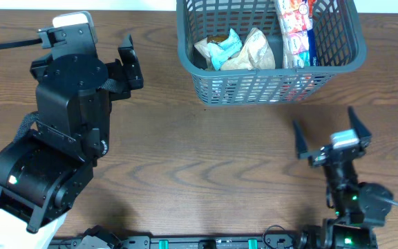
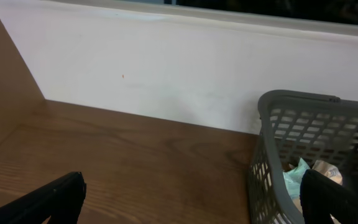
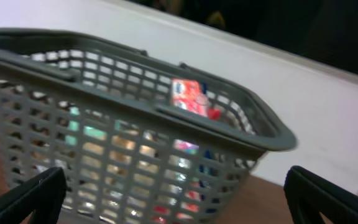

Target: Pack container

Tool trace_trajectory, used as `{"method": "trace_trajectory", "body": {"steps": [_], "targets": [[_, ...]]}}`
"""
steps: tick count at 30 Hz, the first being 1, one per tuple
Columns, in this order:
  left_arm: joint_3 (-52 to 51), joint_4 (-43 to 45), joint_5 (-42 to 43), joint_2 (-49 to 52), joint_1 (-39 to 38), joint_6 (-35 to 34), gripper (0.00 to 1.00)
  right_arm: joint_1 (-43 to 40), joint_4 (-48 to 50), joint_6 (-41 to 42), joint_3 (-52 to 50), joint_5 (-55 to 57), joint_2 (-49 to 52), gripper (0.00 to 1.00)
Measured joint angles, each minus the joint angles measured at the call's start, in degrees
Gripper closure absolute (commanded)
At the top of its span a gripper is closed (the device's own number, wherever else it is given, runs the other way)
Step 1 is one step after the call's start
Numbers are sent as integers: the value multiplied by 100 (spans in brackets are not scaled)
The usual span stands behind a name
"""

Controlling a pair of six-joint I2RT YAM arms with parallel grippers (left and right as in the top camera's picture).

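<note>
The left tool (image 2: 192, 182) and right tool (image 1: 329, 135) are being held apart, empty. The container (image 1: 268, 88), snack packets (image 1: 224, 47) inside, is being carried by the tabletop (image 1: 206, 159) ahead of the right tool, right of the left.

The left end effector (image 1: 131, 63) has its fingers wide apart and grips nothing. The right end effector (image 1: 329, 135) likewise shows both fingers spread, with nothing between them.
</note>
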Motion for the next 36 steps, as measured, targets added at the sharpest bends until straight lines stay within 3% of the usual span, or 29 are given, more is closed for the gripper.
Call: {"method": "trace_trajectory", "body": {"steps": [10, 36], "targets": [[0, 0, 0, 0, 2, 0, 1, 745, 81, 0, -514, 595, -535, 1], [0, 0, 0, 0, 0, -2, 1, 772, 297, -304, -1108, 839, -1829, 1]]}}
